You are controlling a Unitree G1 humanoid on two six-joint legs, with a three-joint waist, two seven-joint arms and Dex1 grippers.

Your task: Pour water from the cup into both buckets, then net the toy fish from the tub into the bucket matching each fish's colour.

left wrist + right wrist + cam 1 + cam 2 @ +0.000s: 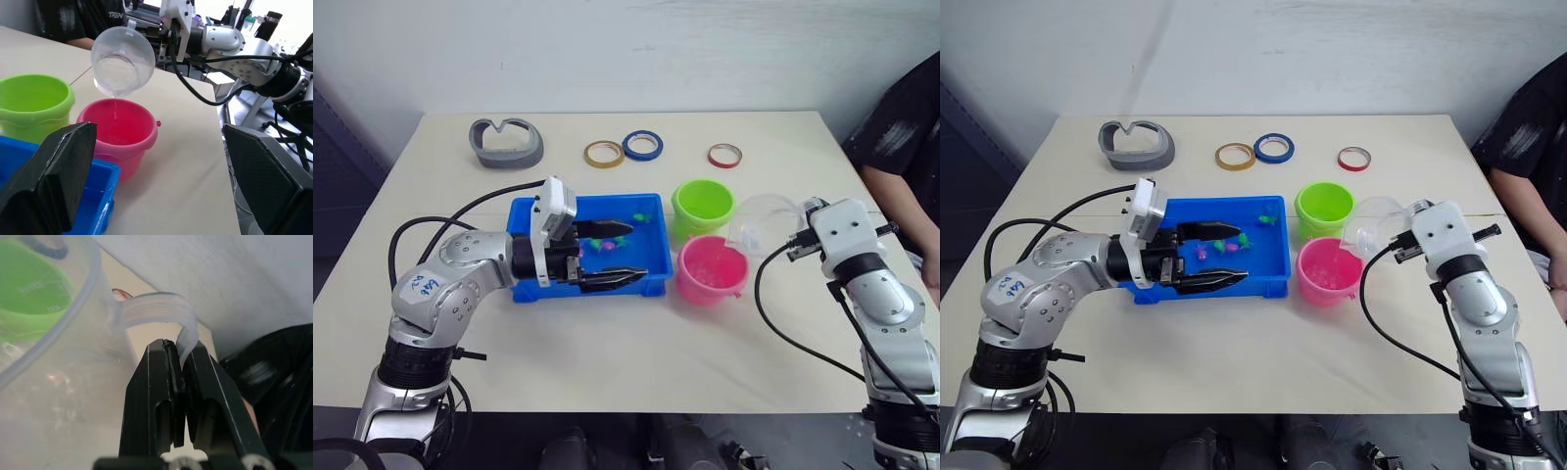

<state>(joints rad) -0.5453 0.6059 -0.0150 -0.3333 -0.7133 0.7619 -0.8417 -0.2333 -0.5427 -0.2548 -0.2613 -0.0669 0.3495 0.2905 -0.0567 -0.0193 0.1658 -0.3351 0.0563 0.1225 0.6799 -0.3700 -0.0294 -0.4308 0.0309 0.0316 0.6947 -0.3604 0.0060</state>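
Observation:
My right gripper (pixel 178 350) is shut on the handle of the clear cup (pixel 764 223). The cup is tipped over the pink bucket (pixel 710 269), and a thin stream of water (pixel 115 105) falls from it into that bucket. Just behind the pink bucket and touching it stands the lime green bucket (pixel 703 206). To their left is the blue tub (pixel 651 281), where tiny green fish (pixel 641 213) and pink fish (pixel 604 245) lie. My left gripper (pixel 638 253) hangs open over the tub, with nothing between its fingers (pixel 54 176).
At the back of the table lie a yellow tape roll (pixel 604 154), a blue one (pixel 642 145), a red one (pixel 724 155) and a grey curved object (pixel 507 144). A person in black (pixel 911 147) sits at the right edge.

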